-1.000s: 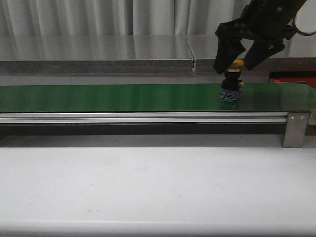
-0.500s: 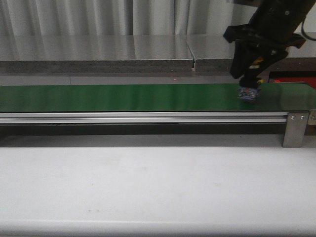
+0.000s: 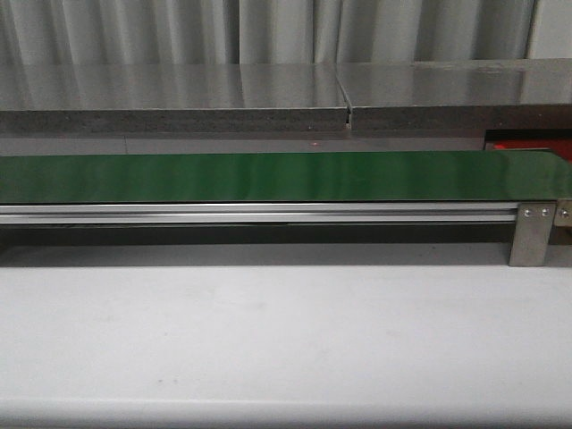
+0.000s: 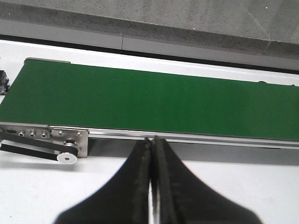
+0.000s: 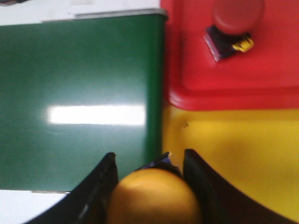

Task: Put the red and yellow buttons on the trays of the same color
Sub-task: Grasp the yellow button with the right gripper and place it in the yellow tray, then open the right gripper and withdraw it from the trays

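The right end effector (image 5: 148, 186) is gripping a yellow button (image 5: 154, 198) between its two fingers, hanging over the border between the green conveyor belt (image 5: 79, 107) and the yellow tray (image 5: 233, 154). Next to the yellow tray, touching it, the red tray (image 5: 261, 70) is carrying a red button (image 5: 236, 18), which is lying tilted with its dark base visible. The left end effector (image 4: 152, 154) is staying fully closed with nothing between its fingers, above the white worktop (image 4: 243, 186) just beside the belt. In the front view only a red strip of the red tray is showing behind the belt's right end.
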